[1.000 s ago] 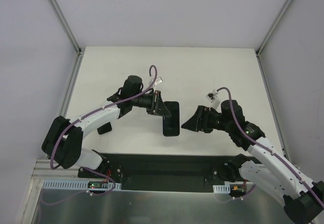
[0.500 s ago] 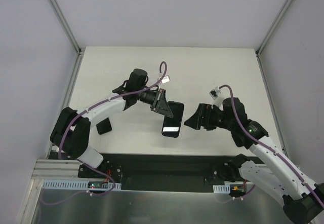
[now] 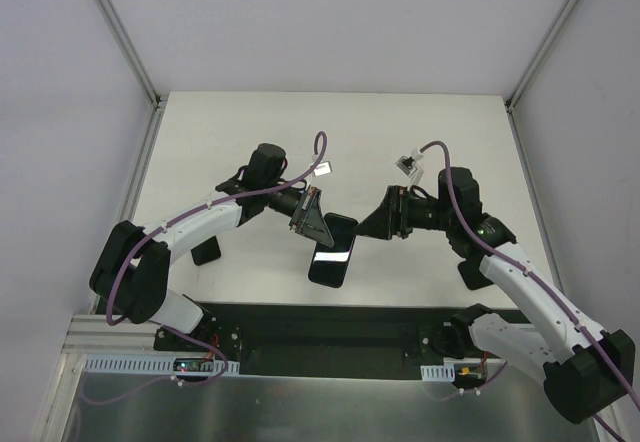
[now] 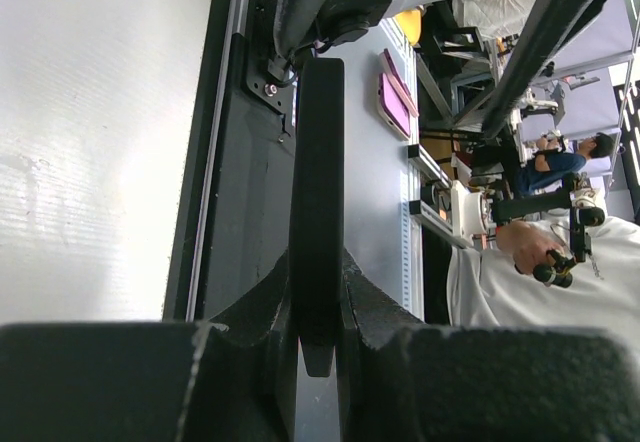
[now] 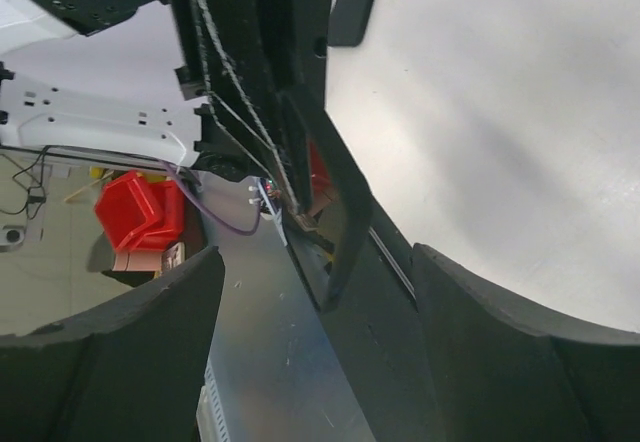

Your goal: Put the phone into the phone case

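**Centre of the top view.** The left gripper (image 3: 316, 224) is clamped narrow on the upper end of the phone (image 3: 331, 254), with the glossy face tilted up. The right gripper (image 3: 372, 226) stands wide, just beside the phone's right edge. We judge this a handover. We would centre the slab between the right fingers, close squarely on its flat faces, and release the left only once the right grips. A dark slab (image 3: 205, 252) at lower left may be the case; we cannot tell.

I can read no text, brand, number or sign anywhere from here; the glossy phone (image 3: 333, 254) screen shows only glare
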Robot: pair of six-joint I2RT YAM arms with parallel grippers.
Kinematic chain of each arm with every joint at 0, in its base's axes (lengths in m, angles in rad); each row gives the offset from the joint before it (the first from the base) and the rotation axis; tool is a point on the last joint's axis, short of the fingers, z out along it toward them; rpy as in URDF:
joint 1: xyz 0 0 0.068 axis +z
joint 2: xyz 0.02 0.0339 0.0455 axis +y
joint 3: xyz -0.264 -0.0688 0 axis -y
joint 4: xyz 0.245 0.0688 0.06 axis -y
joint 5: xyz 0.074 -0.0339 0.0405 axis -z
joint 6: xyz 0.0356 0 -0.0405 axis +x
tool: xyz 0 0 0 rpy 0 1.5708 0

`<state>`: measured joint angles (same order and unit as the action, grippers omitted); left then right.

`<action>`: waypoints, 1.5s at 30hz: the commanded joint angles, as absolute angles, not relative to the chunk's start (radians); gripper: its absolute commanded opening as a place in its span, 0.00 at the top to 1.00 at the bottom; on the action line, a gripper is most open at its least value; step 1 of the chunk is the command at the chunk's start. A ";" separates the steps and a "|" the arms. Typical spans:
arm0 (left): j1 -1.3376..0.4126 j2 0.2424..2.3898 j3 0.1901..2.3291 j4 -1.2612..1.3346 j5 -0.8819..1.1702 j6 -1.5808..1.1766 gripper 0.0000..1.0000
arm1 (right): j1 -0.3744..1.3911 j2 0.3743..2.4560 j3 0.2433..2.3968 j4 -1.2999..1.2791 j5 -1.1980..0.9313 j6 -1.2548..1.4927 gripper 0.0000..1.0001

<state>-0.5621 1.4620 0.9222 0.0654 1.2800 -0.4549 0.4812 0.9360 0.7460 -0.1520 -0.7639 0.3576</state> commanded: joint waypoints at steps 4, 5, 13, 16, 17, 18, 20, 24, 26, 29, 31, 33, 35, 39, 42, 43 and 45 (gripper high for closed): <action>-0.568 1.427 0.939 0.100 1.358 -0.429 1.00 | 0.480 0.999 0.802 -0.019 -0.850 0.371 0.28; -0.568 1.427 0.940 0.101 1.358 -0.428 1.00 | 0.480 1.012 0.801 -0.009 -0.853 0.377 0.29; -0.566 1.410 0.933 0.100 1.301 -0.428 1.00 | 0.494 1.040 0.813 0.026 -0.870 0.396 0.40; -0.566 1.419 0.933 0.089 1.282 -0.428 1.00 | 0.502 1.043 0.810 0.047 -0.879 0.417 0.53; -0.566 1.422 0.933 0.086 1.279 -0.429 1.00 | 0.502 1.045 0.808 0.054 -0.880 0.420 0.59; -0.566 1.428 0.934 0.080 1.272 -0.430 1.00 | 0.503 1.043 0.807 0.057 -0.882 0.425 0.71; -0.566 1.431 0.936 0.054 1.247 -0.420 1.00 | 0.505 1.039 0.801 0.066 -0.879 0.433 0.79; -0.566 1.443 0.945 0.009 1.218 -0.402 1.00 | 0.509 1.028 0.810 0.063 -0.877 0.426 0.98; -0.566 1.447 0.946 0.006 1.213 -0.402 1.00 | 0.515 1.031 0.827 0.031 -0.856 0.402 0.98; -0.566 1.448 0.953 0.005 1.212 -0.408 0.97 | 0.526 1.045 0.836 0.005 -0.835 0.371 0.98; -0.566 1.445 0.957 0.006 1.201 -0.416 1.00 | 0.537 1.048 0.845 -0.040 -0.806 0.370 0.98; -0.566 1.437 0.959 0.005 1.190 -0.422 1.00 | 0.543 1.049 0.850 -0.038 -0.805 0.386 0.90; -0.566 1.421 0.963 0.006 1.180 -0.431 1.00 | 0.546 1.034 0.835 -0.006 -0.848 0.406 0.70; -0.566 1.387 0.982 0.023 1.189 -0.485 1.00 | 0.548 0.986 0.755 0.071 -0.897 0.417 0.43; -0.566 1.344 0.980 0.075 1.190 -0.538 1.00 | 0.549 0.951 0.684 0.109 -0.905 0.426 0.41; -0.566 1.335 0.976 0.093 1.190 -0.576 1.00 | 0.549 0.947 0.669 0.126 -0.914 0.437 0.41; -0.566 1.319 0.966 0.159 1.195 -0.618 1.00 | 0.549 0.940 0.634 0.184 -0.922 0.477 0.41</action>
<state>-0.5636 1.3964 0.9276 0.0147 1.1908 -0.5060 0.5365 0.9737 0.6846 0.0395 -0.8383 0.4156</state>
